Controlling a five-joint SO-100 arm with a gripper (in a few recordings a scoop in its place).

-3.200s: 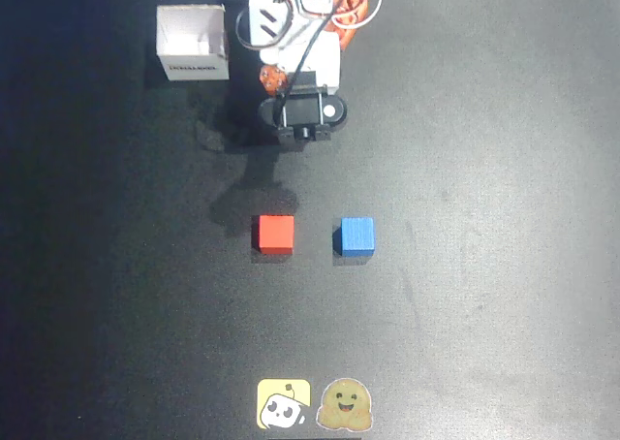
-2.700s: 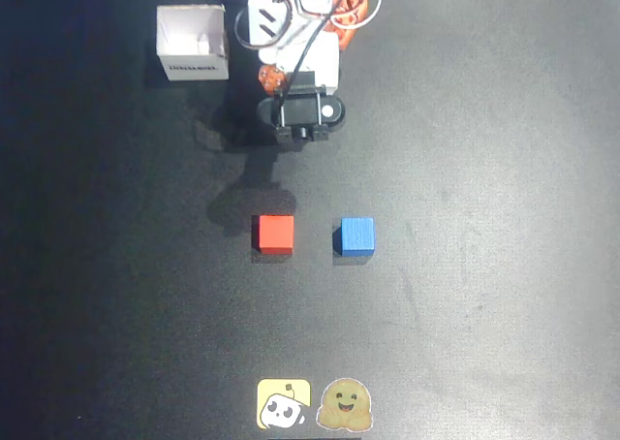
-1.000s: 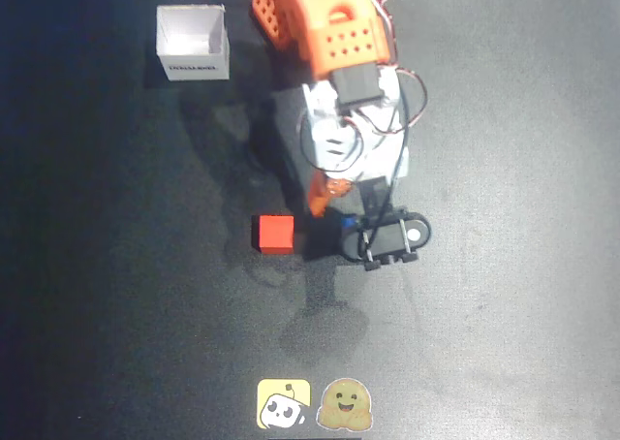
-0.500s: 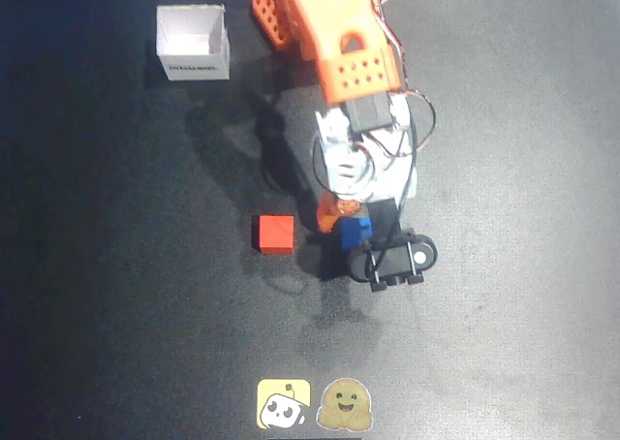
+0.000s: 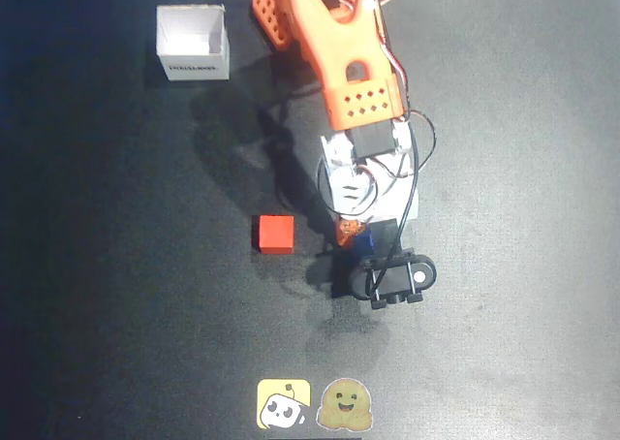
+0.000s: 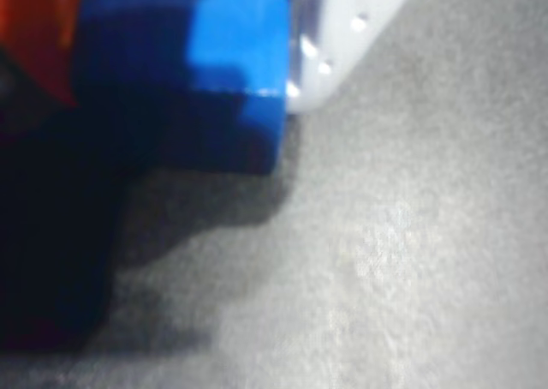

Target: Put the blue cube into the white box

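The gripper (image 5: 360, 244) is down at the table surface around the blue cube (image 5: 367, 238), of which a sliver of blue shows under the wrist in the overhead view. In the wrist view the blue cube (image 6: 231, 72) sits hard against the pale finger (image 6: 342, 38) on its right, with an orange-red shape at the upper left edge that may be the other finger; it is too blurred to be sure. Whether the jaws have actually clamped on the cube I cannot tell: it lies between them, but no gap or contact on the far side is readable. The cube appears to rest on the black table (image 5: 504, 266), judging by the shadow beneath it. The red cube (image 5: 275, 234) sits nearby to the left in the overhead view, apart from the arm. The white box (image 5: 194, 43) stands well away at the upper left, open side up and empty-looking. The step in hand looks like the grasp itself. Next would be a firm squeeze, a straight lift clear of the red cube, then a swing toward the box and a release above its opening.
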